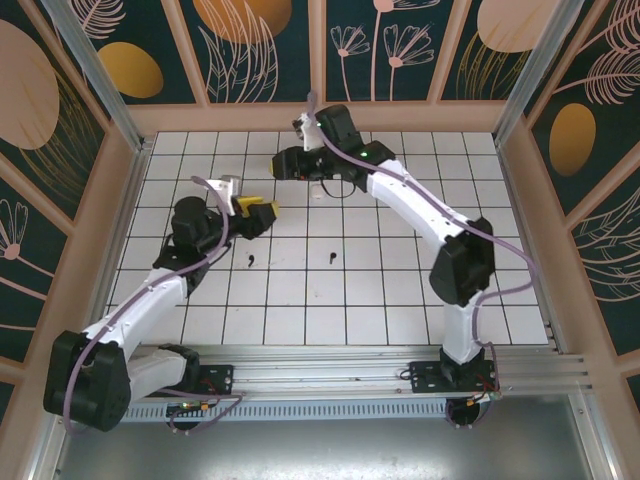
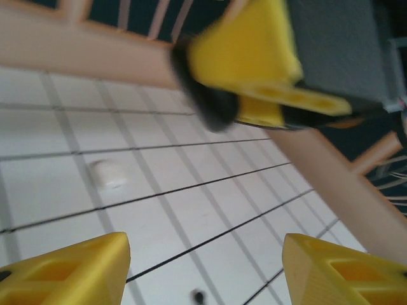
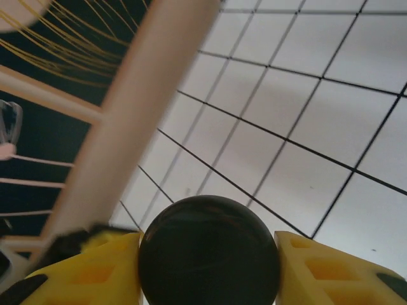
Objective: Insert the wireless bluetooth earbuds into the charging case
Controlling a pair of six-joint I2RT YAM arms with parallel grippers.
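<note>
We log a white-tiled counter [image 1: 400, 300] boxed in by teal floral wall panels [image 1: 400, 50] (wood-framed), black earbuds [image 1: 249, 262] loose on the middle tiles, left claw [image 2: 203, 267] spread and empty, right claw [image 3: 208, 273] clamped on a round black puck [image 3: 208, 244].

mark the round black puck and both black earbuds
round black puck [image 3: 208, 251]: right wrist view, centre of its face
left black earbud [image 1: 249, 262]: top view, its body
right black earbud [image 1: 330, 258]: top view, its body

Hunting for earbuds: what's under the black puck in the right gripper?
Bare white tiles show around the black puck, held in the right gripper; the spot straight beneath it is covered.
</note>
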